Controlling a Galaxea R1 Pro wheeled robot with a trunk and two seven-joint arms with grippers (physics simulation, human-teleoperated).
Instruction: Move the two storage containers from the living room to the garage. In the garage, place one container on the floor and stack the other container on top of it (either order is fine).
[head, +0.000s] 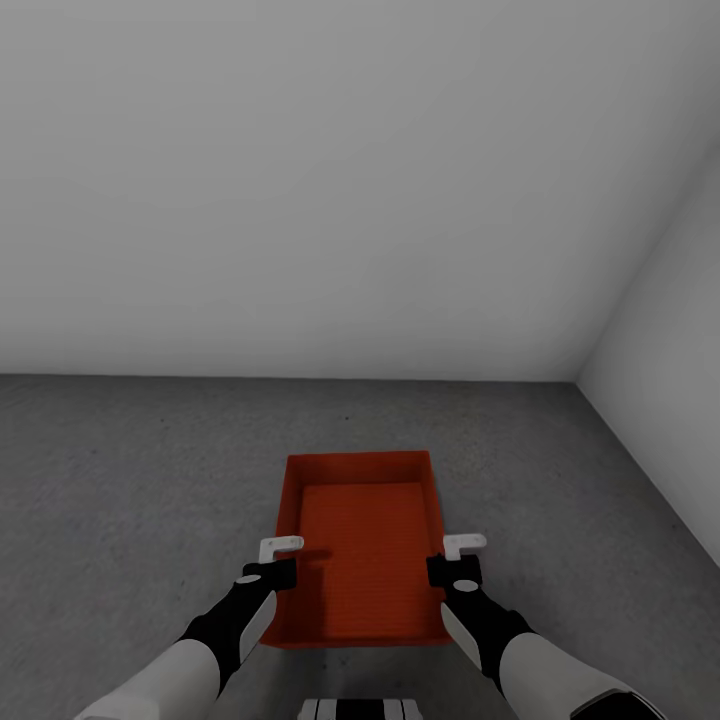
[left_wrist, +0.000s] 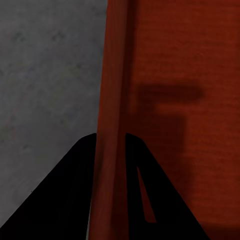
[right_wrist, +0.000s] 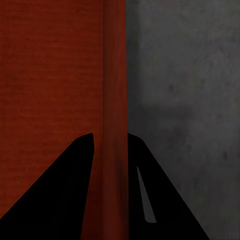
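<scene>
Over the open concrete floor, well short of the far wall, one orange-red bin sits in the middle of the head view, long axis running near to far, open top up. Ribbed inside bottom visible; nothing seen inside it. Whether its base touches the floor or hangs just above cannot be told.

Left gripper is at the bin's left long wall, toward the near end. In the left wrist view the wall's rim passes straight between the two dark fingers, one finger outside over the floor, one inside over the ribbed bottom. Fingers narrow, closed onto the wall.

Right gripper is at the right long wall, level with the left one. Right wrist view gives the same picture mirrored: rim between the fingers, bin interior on one side, floor on the other. Fingers narrow, clamped on the wall.

Both forearms reach in from the near edge, roughly symmetric about the bin.

Surroundings: plain pale wall across the far side; a second pale wall on the right, the two meeting in a corner at far right. Floor grey and speckled on all sides of the bin.
</scene>
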